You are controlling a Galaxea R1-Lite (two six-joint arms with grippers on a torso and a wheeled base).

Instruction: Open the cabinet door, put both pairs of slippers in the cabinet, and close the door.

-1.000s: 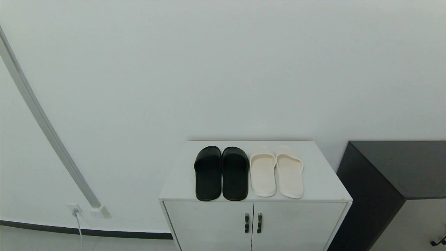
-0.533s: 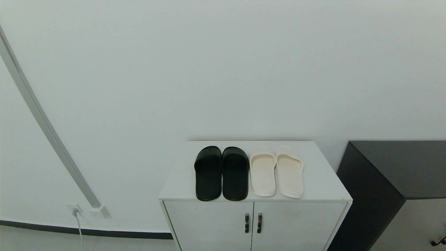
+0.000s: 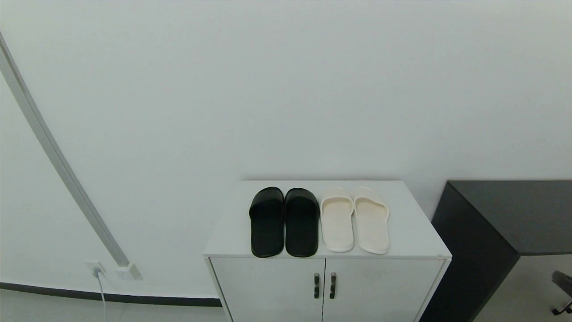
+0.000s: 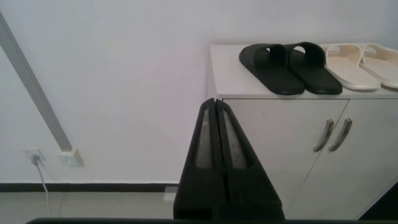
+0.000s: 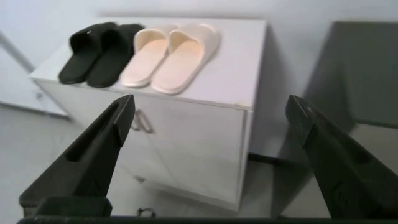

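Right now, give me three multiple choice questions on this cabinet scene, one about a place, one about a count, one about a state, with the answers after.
1. Where do the black slippers lie?
A. on top of the cabinet, beside the cream slippers
B. on the floor
C. inside the cabinet

2. How many door handles does the cabinet front carry?
A. one
B. two
C. four

3. How do the fingers of the left gripper stand?
A. wide apart
B. shut on a slipper
C. pressed together, holding nothing

1 A: both pairs lie side by side on the top.
2 B: one handle on each of the two closed doors.
3 C: the left wrist view shows them touching with nothing between.
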